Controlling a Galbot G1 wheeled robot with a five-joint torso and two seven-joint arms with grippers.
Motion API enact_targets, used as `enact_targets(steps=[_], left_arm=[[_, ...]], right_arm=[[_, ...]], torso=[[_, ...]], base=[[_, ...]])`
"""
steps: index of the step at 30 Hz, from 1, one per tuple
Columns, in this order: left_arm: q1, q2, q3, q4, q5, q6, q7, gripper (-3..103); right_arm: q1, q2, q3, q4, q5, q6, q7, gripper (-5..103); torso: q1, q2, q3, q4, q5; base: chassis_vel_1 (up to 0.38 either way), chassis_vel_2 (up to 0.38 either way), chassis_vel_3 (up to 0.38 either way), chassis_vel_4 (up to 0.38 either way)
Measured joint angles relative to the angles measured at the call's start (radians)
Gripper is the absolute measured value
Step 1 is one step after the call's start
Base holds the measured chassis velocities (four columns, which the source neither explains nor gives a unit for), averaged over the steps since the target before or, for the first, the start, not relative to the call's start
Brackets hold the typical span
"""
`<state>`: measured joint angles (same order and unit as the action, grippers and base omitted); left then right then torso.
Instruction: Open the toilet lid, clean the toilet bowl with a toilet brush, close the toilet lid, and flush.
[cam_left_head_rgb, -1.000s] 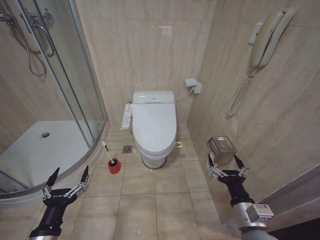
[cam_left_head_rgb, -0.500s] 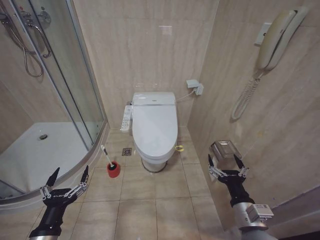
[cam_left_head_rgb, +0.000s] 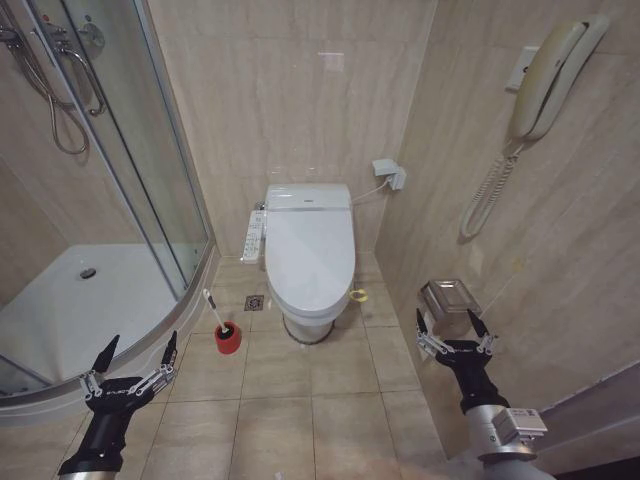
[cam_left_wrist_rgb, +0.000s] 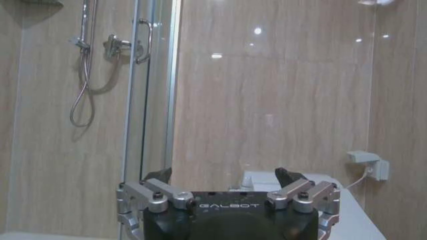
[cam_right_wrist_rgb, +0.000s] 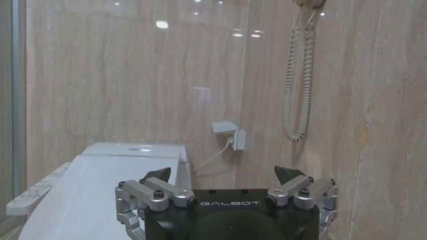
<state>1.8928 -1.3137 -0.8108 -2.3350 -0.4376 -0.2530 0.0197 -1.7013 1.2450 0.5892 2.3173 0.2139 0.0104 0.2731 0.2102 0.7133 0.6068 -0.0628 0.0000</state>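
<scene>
The toilet lid (cam_left_head_rgb: 310, 250) lies shut over the toilet bowl (cam_left_head_rgb: 308, 322) against the back wall, with only the bowl's base showing. Left of it on the floor stands the red holder cup (cam_left_head_rgb: 228, 339) with the toilet brush (cam_left_head_rgb: 211, 304) leaning in it. My left gripper (cam_left_head_rgb: 140, 346) hangs open low at the left, near the shower's curb. My right gripper (cam_left_head_rgb: 445, 320) is open low at the right, beside the side wall. The left wrist view has the open left gripper (cam_left_wrist_rgb: 221, 175) with the toilet lid (cam_left_wrist_rgb: 353, 215) beyond. The right wrist view has the open right gripper (cam_right_wrist_rgb: 221, 173) facing the toilet lid (cam_right_wrist_rgb: 100, 195).
A curved shower tray (cam_left_head_rgb: 90, 300) with a glass door (cam_left_head_rgb: 150, 150) takes up the left. On the right wall hang a phone (cam_left_head_rgb: 545, 75) and a metal paper holder (cam_left_head_rgb: 450, 297). A control panel (cam_left_head_rgb: 255, 232) sticks out at the toilet's left. Tiled floor lies between me and the toilet.
The whole picture has shifted a little, so the camera has moved; the toilet sits slightly lower and larger. Both grippers stay open in the same places.
</scene>
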Motion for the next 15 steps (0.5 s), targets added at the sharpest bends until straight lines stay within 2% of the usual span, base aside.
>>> enact_targets(steps=[15], left_arm=[[0.000, 0.000, 0.000, 0.000, 0.000, 0.000, 0.000, 100]], right_arm=[[0.000, 0.000, 0.000, 0.000, 0.000, 0.000, 0.000, 100]], torso=[[0.000, 0.000, 0.000, 0.0000, -0.0001]], base=[[0.000, 0.000, 0.000, 0.000]])
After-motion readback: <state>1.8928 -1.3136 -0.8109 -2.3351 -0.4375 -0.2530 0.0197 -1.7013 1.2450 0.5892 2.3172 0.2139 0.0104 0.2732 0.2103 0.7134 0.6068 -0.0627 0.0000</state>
